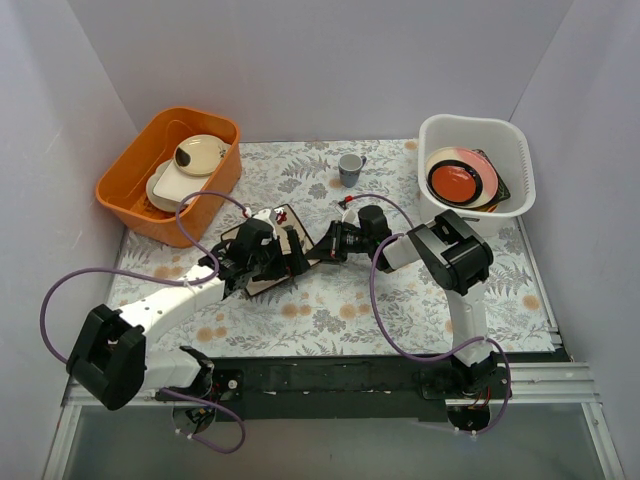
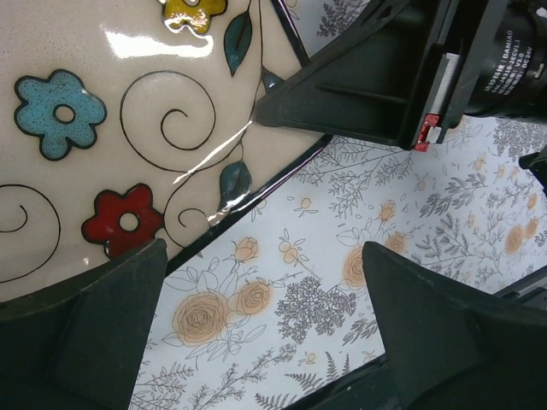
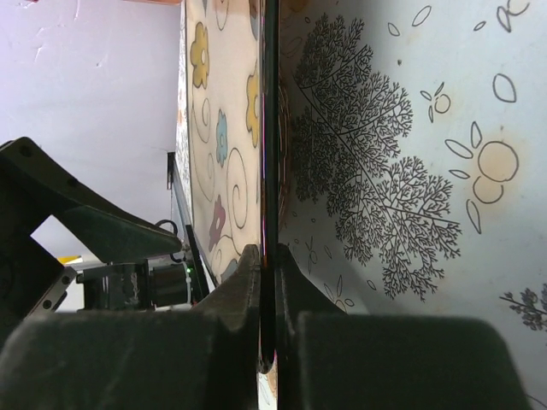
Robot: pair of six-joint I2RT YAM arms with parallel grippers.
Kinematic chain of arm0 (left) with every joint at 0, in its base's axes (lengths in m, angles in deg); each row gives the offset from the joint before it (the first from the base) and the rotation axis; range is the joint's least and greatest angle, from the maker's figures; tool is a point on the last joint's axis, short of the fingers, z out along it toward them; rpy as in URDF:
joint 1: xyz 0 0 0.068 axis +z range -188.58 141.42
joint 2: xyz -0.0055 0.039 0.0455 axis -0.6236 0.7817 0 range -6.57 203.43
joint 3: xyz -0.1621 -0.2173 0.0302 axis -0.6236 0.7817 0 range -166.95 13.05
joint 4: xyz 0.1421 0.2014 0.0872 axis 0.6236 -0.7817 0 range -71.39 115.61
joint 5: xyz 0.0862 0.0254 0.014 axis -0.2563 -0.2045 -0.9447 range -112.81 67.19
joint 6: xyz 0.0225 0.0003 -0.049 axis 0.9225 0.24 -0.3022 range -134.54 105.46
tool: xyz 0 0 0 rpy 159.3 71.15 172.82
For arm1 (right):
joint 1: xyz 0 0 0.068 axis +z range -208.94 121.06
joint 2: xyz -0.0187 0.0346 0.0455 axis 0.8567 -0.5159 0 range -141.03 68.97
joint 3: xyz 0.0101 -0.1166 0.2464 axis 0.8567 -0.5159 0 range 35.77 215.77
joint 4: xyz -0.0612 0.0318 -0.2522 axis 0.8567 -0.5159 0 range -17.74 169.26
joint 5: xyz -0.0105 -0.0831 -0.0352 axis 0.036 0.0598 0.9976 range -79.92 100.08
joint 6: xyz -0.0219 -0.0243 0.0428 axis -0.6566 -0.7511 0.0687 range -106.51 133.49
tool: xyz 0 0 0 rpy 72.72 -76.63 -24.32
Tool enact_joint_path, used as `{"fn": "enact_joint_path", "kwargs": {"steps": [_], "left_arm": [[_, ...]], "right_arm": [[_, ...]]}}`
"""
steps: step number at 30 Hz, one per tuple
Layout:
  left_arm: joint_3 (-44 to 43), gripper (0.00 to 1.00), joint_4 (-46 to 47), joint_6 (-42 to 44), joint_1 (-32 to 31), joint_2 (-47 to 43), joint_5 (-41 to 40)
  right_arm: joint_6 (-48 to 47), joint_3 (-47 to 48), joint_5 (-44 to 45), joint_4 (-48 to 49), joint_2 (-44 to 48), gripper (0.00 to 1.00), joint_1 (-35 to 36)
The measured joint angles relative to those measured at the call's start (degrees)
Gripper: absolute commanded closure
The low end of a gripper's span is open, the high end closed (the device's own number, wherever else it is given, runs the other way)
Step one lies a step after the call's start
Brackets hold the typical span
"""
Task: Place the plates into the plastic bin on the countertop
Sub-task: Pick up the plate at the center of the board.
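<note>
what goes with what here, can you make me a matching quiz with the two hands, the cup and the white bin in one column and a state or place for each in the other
Column one:
1. left hand
2. right hand
3. grey-blue cup
4. white bin

Column two:
a. shut on the edge of the cream flowered plate
b. standing on the cloth, at the back
c. open wide
d. with plates inside

Pairs: 1-c, 2-a, 3-b, 4-d
</note>
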Motion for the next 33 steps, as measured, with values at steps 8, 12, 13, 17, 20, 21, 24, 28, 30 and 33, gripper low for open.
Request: {"fn": "enact_joint_path", "kwargs": {"steps": [8, 12, 13, 17, 20, 21, 24, 28, 30, 33], "left_arm": [[0.50, 0.02, -1.92, -1.20, 0.00, -6.73, -2.14], [0.61, 0.02, -3.26, -2.01, 0.00, -9.31, -3.21], [0.66, 0.02, -3.65, -2.19, 0.00, -9.70, -3.37], [1.33, 0.02, -4.52, -2.84, 0.00, -10.84, -4.04], [1.53, 0.02, -5.11, -3.10, 0.00, -11.06, -4.33], [1.53, 0.02, -5.14, -3.19, 0.00, -11.06, -4.35], [1.53, 0.02, -5.18, -3.32, 0.00, -11.04, -4.37], [1.51, 0.02, -5.14, -3.43, 0.00, -10.40, -4.35], [1.51, 0.02, -4.98, -3.41, 0.00, -9.79, -4.33], [1.51, 0.02, -4.61, -3.30, 0.00, -8.98, -4.26]], "right_arm": [[-0.26, 0.00, -0.09, -0.66, 0.26, 0.99, 0.00], [-0.85, 0.00, 0.02, -1.57, 1.03, 0.99, 0.00], [-1.03, 0.00, 0.02, -1.75, 1.14, 0.99, 0.00], [-1.20, 0.00, 0.00, -2.01, 1.20, 0.99, 0.00], [-1.38, 0.00, 0.02, -2.64, 1.64, 0.99, 0.00], [-1.40, 0.00, 0.02, -2.89, 1.79, 0.99, 0.00], [-1.53, 0.00, 0.04, -3.63, 2.29, 0.99, 0.00], [-2.01, 0.20, 0.26, -5.73, 3.37, 0.99, 0.00], [-2.38, 0.63, 0.37, -6.91, 3.67, 0.99, 0.00], [-2.95, 1.18, 0.50, -8.44, 4.07, 0.99, 0.00]]}}
